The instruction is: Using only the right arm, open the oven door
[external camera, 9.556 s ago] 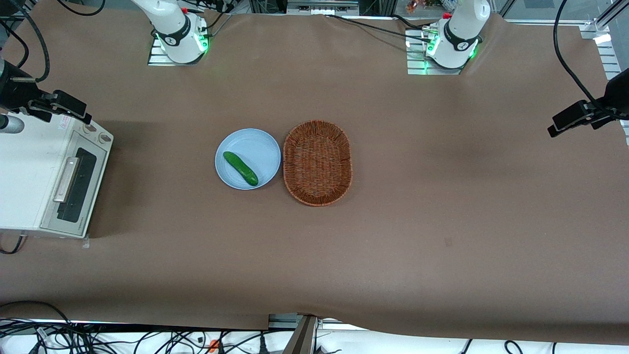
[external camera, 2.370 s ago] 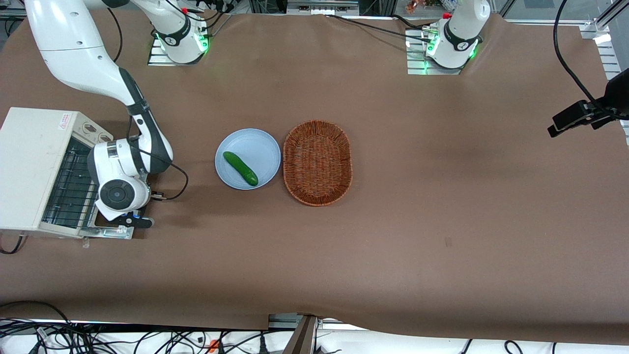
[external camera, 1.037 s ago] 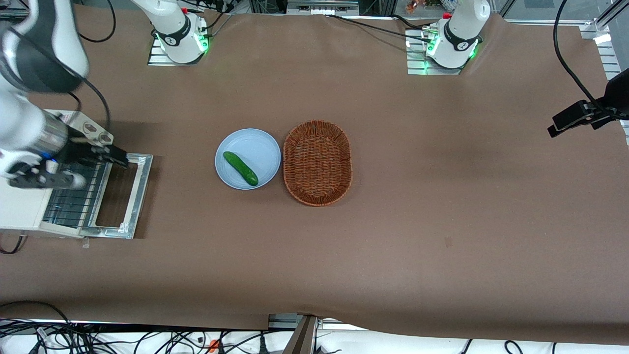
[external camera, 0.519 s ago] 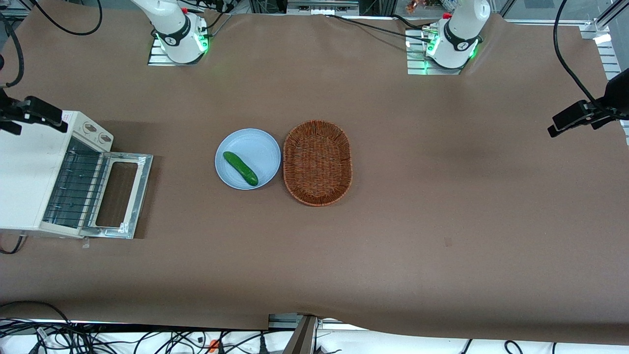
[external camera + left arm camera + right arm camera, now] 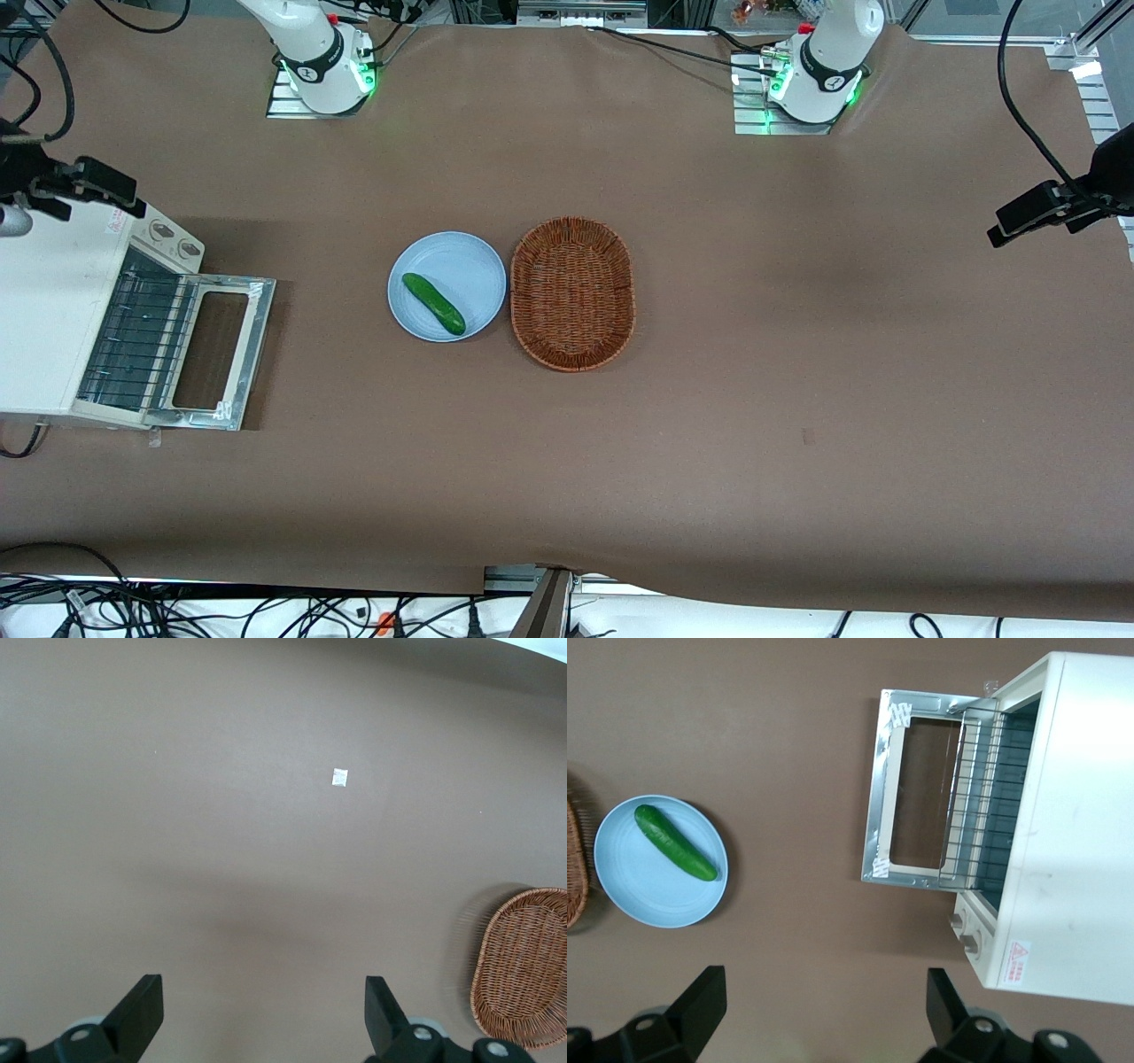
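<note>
Oven door (image 5: 223, 352) flat open, end effector (image 5: 819, 1005) spread above.

You see the oven (image 5: 49, 310) in matt off-white painted metal, its oven door (image 5: 223, 352) a bright silvery metal frame around smooth see-through glass, with a thin wire rack (image 5: 976, 797) inside. High above the oven, at the front view's upper left edge, the gripper (image 5: 824, 1010) spreads matt black plastic fingers. The table (image 5: 797, 354) wears a matt brown cloth, the basket (image 5: 572, 293) is rough woven wicker, and the pale blue plate (image 5: 461, 266) looks smooth under a glossy green cucumber (image 5: 433, 303).
</note>
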